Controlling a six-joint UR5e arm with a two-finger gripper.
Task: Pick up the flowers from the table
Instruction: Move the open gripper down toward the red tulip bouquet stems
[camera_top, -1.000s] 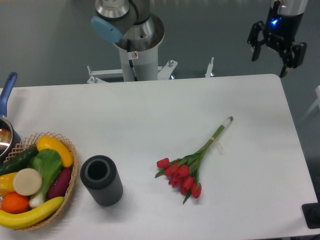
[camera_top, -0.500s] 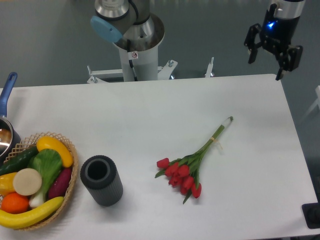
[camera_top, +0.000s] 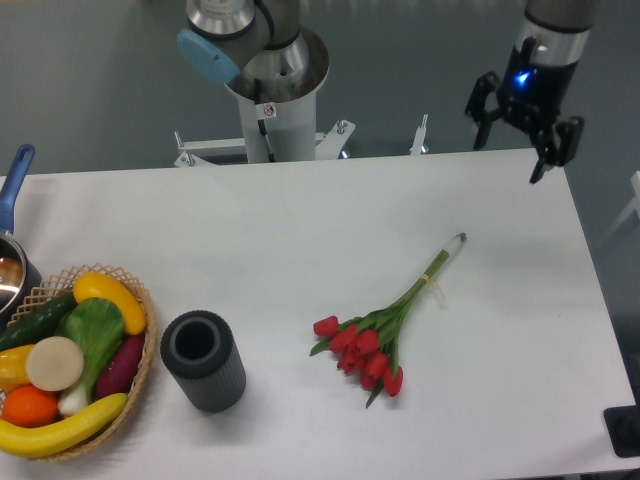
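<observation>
Flowers untouched – the pick-up has not begun.

The table (camera_top: 300, 230) carries everything: at its left edge a basket (camera_top: 140, 385) of fruit and vegetables with a pot (camera_top: 12, 270) behind it, a dark ribbed cylinder (camera_top: 204, 360) beside the basket, and right of centre the flowers (camera_top: 375, 340), lying flat with red buds toward the near edge and tied stems pointing up-right. The gripper (camera_top: 512, 128) hangs over the far right corner, well apart from the bunch, its jaws spread and holding nothing – so reaching over the stems, descending, closing and lifting all appear left to do.
</observation>
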